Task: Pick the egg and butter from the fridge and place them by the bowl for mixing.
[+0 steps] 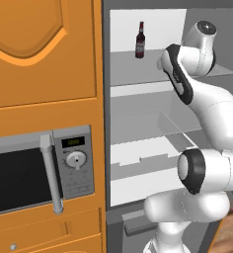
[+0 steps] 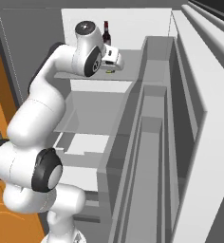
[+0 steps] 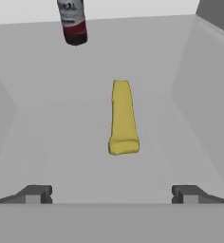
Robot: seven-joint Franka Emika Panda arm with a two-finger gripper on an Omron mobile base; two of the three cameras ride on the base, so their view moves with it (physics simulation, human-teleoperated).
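Note:
The butter [image 3: 122, 118] is a yellow stick lying on the grey top shelf of the fridge [image 1: 133, 69], its near end pointing at the hand. My gripper [image 3: 111, 194] hovers just short of it, open, with the two fingertips [image 3: 38, 193] spread far wider than the stick and nothing between them. In the right base view the butter [image 2: 109, 72] is a tiny yellow speck under the hand. The egg and the bowl are out of view.
A dark red-labelled bottle [image 1: 140, 40] stands at the back of the same shelf, beyond the butter. The open fridge door with its racks [image 2: 156, 118] fills the right. A microwave [image 1: 34, 173] sits in orange cabinets [image 1: 39, 49] to the left.

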